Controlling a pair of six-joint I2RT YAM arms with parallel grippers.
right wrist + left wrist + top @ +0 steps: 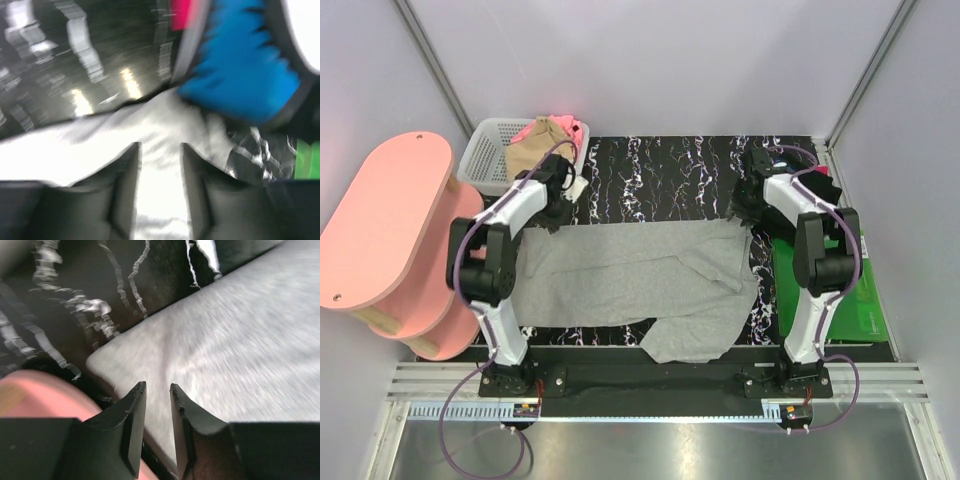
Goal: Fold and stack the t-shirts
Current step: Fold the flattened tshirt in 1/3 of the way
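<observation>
The large light-grey t-shirt [620,280] lies spread across the black marbled table, with one part hanging toward the near edge. My left gripper [557,210] is open just above the shirt's far left corner [240,340], its jaws a little apart [157,385]. My right gripper [745,208] is open over the far right corner [100,145], with cloth showing between its jaws [160,145]. The tan t-shirt [532,150] and the pink t-shirt [570,128] lie bunched in the white basket [485,160]. The black printed t-shirt [790,160] lies at the far right; its blue print [240,75] shows in the right wrist view.
A flat green board [868,300] lies along the table's right side, and its edge also shows in the right wrist view [306,160]. A pink three-tier shelf [385,230] stands left of the table and also shows in the left wrist view [45,395]. Grey walls enclose the back and sides.
</observation>
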